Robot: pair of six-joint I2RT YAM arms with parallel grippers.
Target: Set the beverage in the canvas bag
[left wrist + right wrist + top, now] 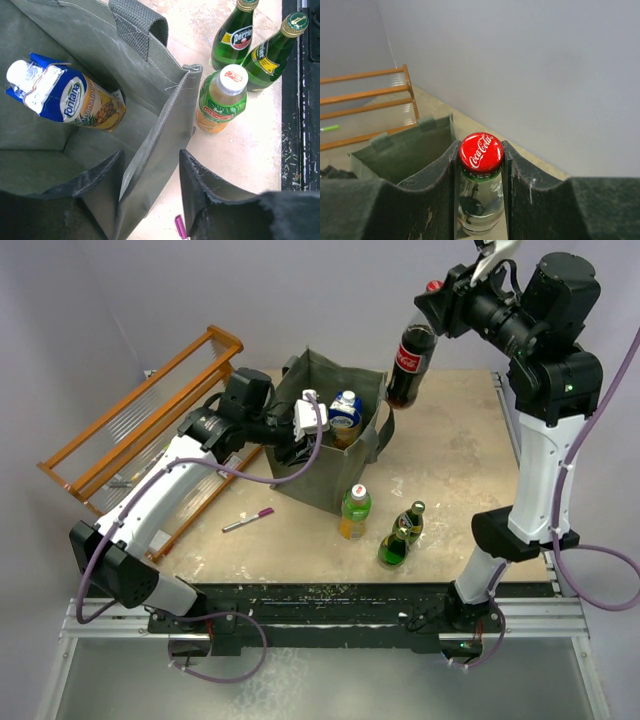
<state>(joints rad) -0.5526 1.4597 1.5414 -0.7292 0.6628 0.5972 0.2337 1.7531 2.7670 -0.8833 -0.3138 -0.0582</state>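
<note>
The grey-green canvas bag [312, 483] stands open at mid-table. A blue Fontana juice carton [346, 411] is inside it, also shown in the left wrist view [65, 95]. My right gripper [442, 298] is shut on the neck of a Coca-Cola bottle [410, 360], just under its red cap [481, 152]. It holds the bottle in the air above the bag's far right corner. The bag's rim [405, 150] lies below. My left gripper [151, 155] is open and straddles the bag's near wall [160, 130], with one finger inside and one outside.
An orange-drink bottle with a green label [354, 512] and two green Perrier bottles [400, 537] stand on the table in front of the bag. A pink pen [248, 521] lies near the left arm. An orange wooden rack [140, 410] sits at the far left.
</note>
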